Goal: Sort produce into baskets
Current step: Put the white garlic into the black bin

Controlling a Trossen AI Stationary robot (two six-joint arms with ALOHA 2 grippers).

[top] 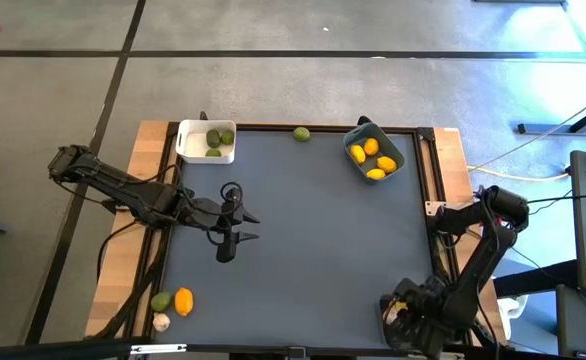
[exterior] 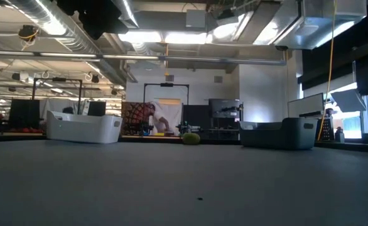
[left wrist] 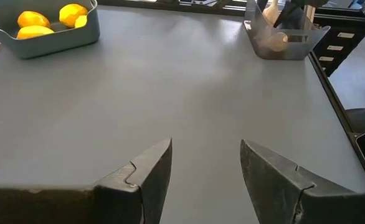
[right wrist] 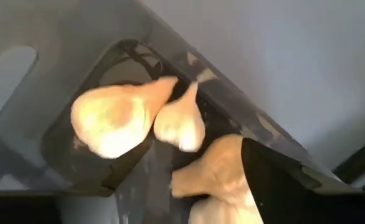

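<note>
I am holding my left tool [top: 241, 226] open over the grey bench [top: 303, 250] while my right tool [top: 405, 318], grip unclear, is hanging over whitish garlic bulbs [right wrist: 111, 121] in the clear see-through tray [left wrist: 281, 37], yellow lemons [top: 373, 158] filling the blue-grey tray [top: 357, 133].

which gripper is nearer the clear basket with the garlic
Right. The right gripper is over the clear basket, by the garlic; the left gripper hangs open, well across the mat.
</note>
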